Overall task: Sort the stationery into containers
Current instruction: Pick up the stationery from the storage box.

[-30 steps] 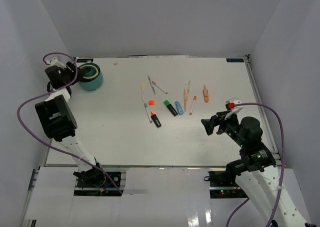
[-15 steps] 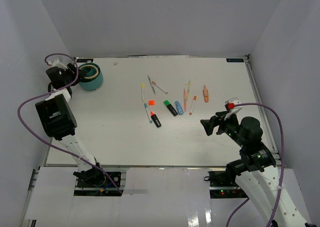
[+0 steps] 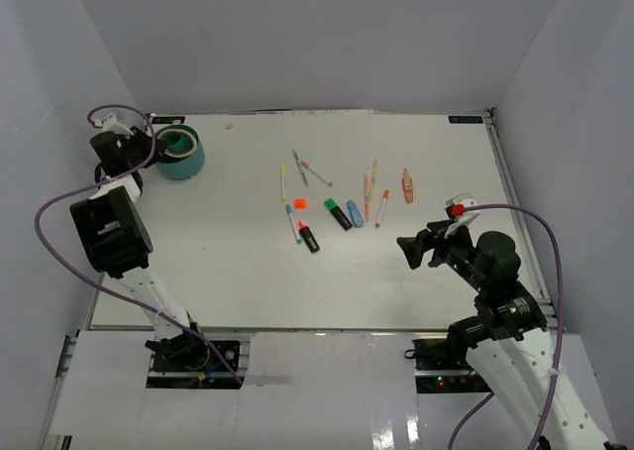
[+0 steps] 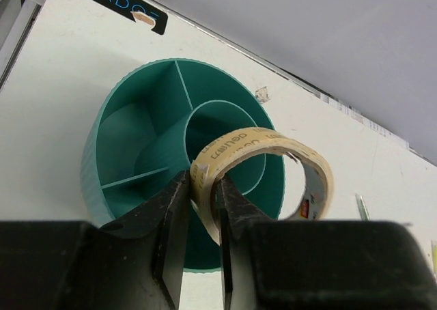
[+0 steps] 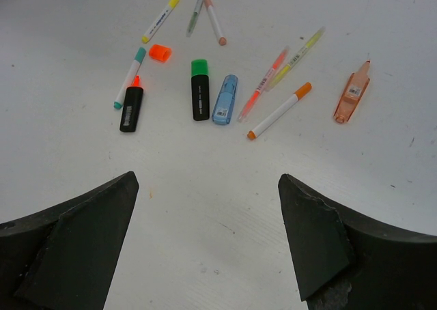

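right fingers (image 5: 82, 242) spread wide over bare desk (image 5: 205, 255) at the near right, gripping nothing. past them, mid-desk, the loose stationery lies: orange-black highlighter (image 5: 132, 105), green highlighter (image 5: 200, 90), blue highlighter (image 5: 224, 100), with thin pens (image 5: 160, 19) scattered beyond. far left corner: left fingers (image 4: 171, 221) pinch the wall of a tan tape ring (image 4: 252, 141), held over the teal organiser (image 4: 119, 132).

organiser (image 4: 92, 166): round teal ribbed cup, upright, far-left worktop corner, dividers around a central well.
tape ring (image 4: 263, 163): tan, tilted over the organiser, its wall pinched in the left claw (image 4: 201, 187).
highlighters: green-capped (image 5: 199, 90), pale blue (image 5: 224, 100), orange-tipped black (image 5: 132, 107), flat mid-worktop.
pens (image 5: 278, 111): thin, pastel, scattered flat around them.
orange pieces: small cap (image 5: 160, 52); translucent piece (image 5: 351, 93) farthest right.
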`<state>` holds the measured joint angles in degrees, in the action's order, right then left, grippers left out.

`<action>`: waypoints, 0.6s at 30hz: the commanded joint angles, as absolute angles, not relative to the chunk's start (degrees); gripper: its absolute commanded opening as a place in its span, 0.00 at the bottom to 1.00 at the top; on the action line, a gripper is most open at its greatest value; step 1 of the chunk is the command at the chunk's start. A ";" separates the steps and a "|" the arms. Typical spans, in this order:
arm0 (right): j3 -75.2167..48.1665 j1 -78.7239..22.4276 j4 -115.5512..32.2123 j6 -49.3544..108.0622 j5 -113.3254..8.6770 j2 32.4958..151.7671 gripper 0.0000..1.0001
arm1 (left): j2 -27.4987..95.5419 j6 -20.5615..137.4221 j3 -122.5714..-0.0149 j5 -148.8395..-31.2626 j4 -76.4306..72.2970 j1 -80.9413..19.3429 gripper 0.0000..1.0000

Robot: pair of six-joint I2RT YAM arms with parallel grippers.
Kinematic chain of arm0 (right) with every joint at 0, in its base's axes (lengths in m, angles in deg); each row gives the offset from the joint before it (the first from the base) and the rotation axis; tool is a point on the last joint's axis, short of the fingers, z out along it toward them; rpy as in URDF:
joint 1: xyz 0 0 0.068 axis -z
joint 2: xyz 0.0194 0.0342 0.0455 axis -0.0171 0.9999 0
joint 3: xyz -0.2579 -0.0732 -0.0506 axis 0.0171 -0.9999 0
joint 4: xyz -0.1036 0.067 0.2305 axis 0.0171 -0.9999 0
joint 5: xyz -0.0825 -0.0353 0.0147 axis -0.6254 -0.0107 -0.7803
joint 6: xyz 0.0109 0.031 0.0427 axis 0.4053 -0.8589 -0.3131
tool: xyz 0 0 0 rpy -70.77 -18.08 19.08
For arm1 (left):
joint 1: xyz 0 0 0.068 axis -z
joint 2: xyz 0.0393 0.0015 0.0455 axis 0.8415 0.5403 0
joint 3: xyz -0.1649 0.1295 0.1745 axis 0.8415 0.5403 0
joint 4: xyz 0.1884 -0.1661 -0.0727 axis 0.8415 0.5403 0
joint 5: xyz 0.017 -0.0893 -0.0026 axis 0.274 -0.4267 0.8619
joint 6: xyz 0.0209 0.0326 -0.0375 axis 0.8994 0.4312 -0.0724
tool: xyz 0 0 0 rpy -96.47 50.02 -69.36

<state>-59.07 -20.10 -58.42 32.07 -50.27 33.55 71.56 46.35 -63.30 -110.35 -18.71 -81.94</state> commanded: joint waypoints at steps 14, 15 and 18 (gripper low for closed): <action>-59.45 -20.38 -55.14 32.48 -49.24 33.02 0.90 | 61.36 43.82 -60.84 -105.88 -22.02 -82.17 0.11; -59.45 -20.38 -55.14 32.48 -49.16 33.02 0.90 | 60.84 43.82 -60.67 -103.78 -21.76 -81.91 0.10; -59.45 -20.38 -55.05 32.48 -49.33 32.94 0.90 | 58.64 45.31 -60.49 -99.56 -20.36 -79.99 0.05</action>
